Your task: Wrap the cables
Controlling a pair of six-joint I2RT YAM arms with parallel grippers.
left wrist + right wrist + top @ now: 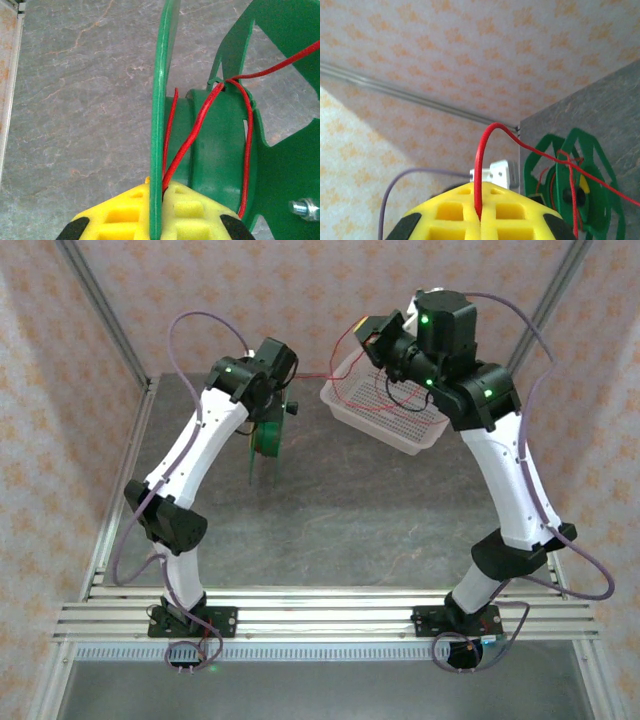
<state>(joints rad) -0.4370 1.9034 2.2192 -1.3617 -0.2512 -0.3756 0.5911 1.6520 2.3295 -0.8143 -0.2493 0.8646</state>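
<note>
Left claw (156, 192) is closed tight on the flange edge of the green spool (215, 145), which it holds upright on edge over the rear-left part of the tabletop (330, 510). The red cable (479, 165) has a few loose turns around the spool hub. It passes through a notch in the far flange, then runs across to the right. Right claw (480, 215) is raised at the rear, above the white basket (368, 423). Its yellow fingers (455, 215) are fully closed, pinching the red cable, which arcs up out of the grip and back down to the spool. More red cable lies in loops in the basket.
</note>
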